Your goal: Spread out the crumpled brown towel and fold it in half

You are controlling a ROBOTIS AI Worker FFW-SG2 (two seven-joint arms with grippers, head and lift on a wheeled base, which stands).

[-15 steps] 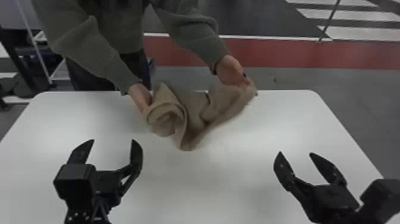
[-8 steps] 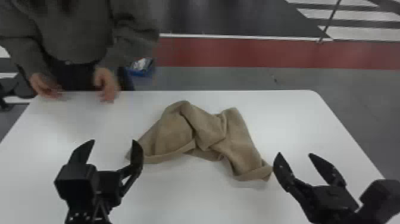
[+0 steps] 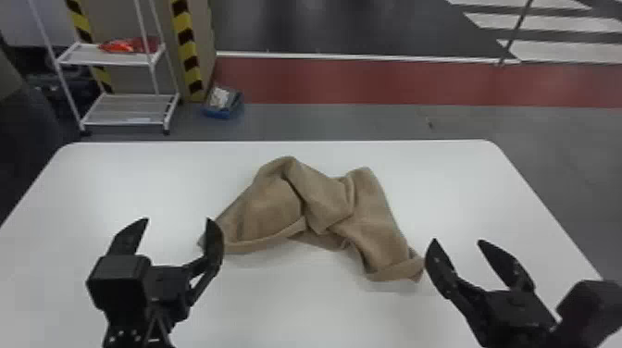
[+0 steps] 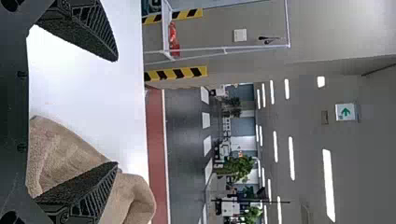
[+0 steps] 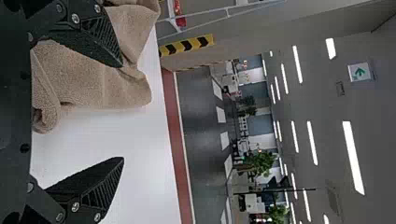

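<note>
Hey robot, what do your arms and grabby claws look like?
The left claw and right claw are black. Each has two fingers that narrow to a tip, with ridges on them. Round silver screws dot the right claw's base. The left arm is black too, with little pale spots.

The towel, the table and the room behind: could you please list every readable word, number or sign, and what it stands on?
Hanging sign: a green arrow on white, no readable words; its smaller mark is too small to read.
Brown towel, white table: no readable text.
</note>
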